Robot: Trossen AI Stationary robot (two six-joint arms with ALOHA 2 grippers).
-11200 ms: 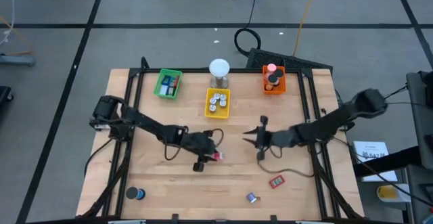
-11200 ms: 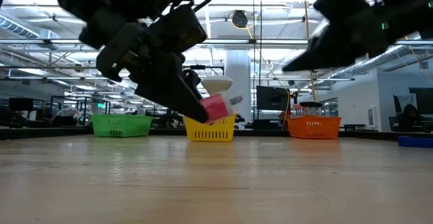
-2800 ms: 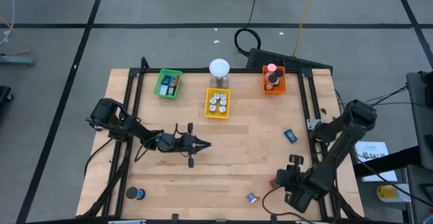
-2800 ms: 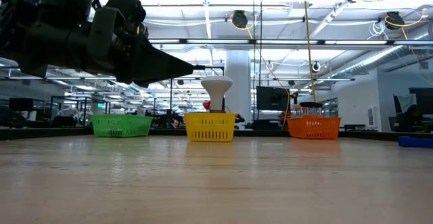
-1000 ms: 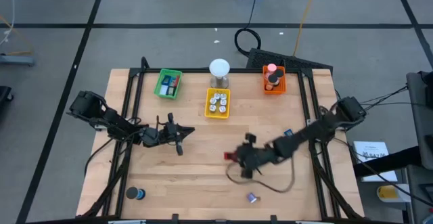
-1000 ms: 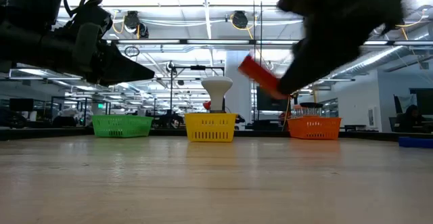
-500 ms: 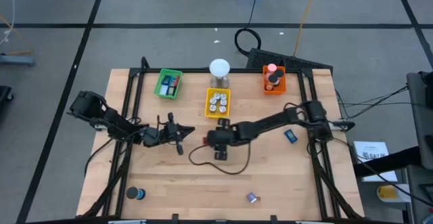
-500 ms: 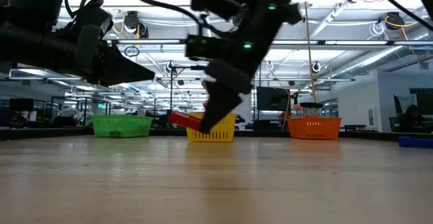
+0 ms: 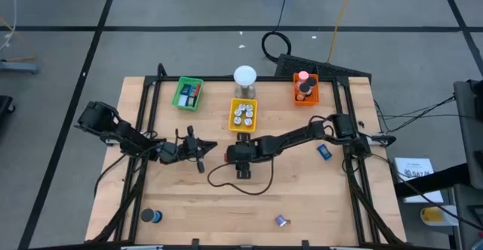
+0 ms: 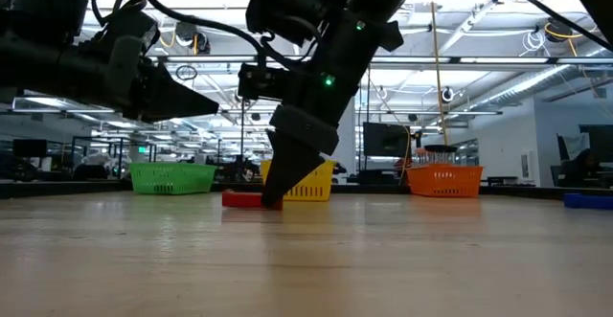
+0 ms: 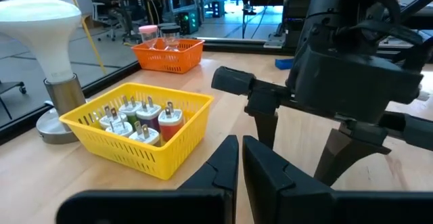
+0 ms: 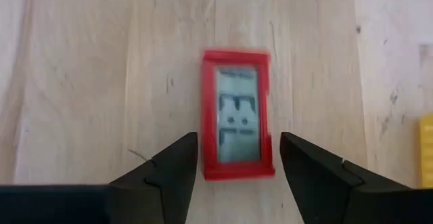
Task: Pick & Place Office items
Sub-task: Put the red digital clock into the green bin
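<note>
A red rectangular piece with a grey display (image 12: 237, 123) lies flat on the wood, left of the yellow tray in the low view (image 10: 244, 199). My right gripper (image 12: 238, 158) is over it, pointing steeply down. It is open, with one finger on each long side of the piece's near end and a thin gap on both sides. My left gripper (image 9: 213, 145) waits shut and level at the table's left middle, holding nothing; its tips (image 11: 240, 158) point toward the right arm. A blue roll (image 9: 153, 217), a small bit (image 9: 281, 220) and a blue piece (image 9: 324, 151) lie loose on the table.
Along the far side stand a green tray (image 9: 188, 94), a yellow tray with white plugs (image 9: 243, 115) and an orange tray (image 9: 305, 88). A white-domed cylinder (image 9: 244, 80) stands behind the yellow tray. The right arm's cable loops on the table (image 9: 241, 183).
My right gripper has swung from the near middle toward the table's left and far edge, tipping further down. The red piece, carried tilted in the air before, has come down with it and now lies flat on the wood.
</note>
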